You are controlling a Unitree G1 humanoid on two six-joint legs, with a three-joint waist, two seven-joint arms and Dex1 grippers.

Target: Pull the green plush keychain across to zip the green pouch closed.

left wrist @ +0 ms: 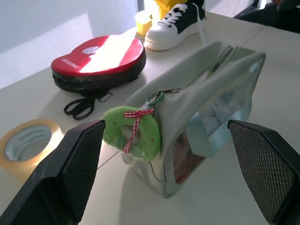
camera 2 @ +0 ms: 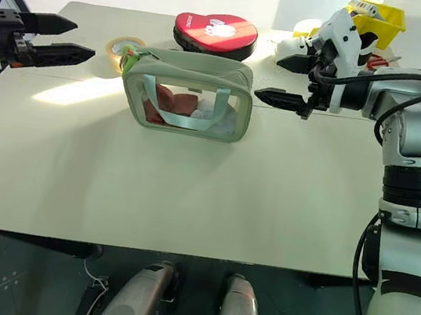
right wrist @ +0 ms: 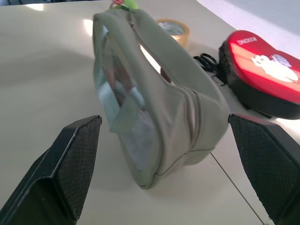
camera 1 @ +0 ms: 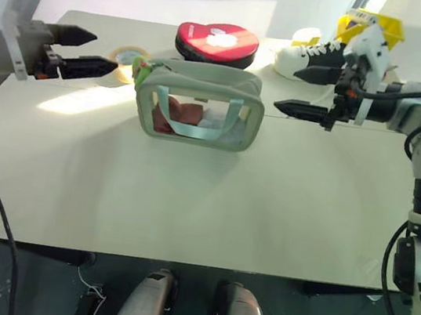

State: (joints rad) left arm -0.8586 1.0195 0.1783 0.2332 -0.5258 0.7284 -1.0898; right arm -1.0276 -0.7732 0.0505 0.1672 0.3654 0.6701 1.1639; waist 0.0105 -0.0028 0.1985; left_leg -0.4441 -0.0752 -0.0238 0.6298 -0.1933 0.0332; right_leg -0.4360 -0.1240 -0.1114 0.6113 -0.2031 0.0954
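Both grippers, left (camera 1: pixel 103 53) and right (camera 1: pixel 293 89), flank the green pouch (camera 1: pixel 200 106) with jaws open and empty, so tugging the green plush keychain (left wrist: pixel 131 133) at its left end unbraced could drag the pouch along.

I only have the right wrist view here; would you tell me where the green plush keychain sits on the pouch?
Observer: The green plush keychain hangs at the end of the green pouch facing the left gripper.
Operator: Thank you. Is that gripper touching it?
Observer: No, it is open and apart from the keychain.
Operator: Is my right gripper holding the pouch?
Observer: No, the right gripper is open, beside the pouch's other end, not touching.
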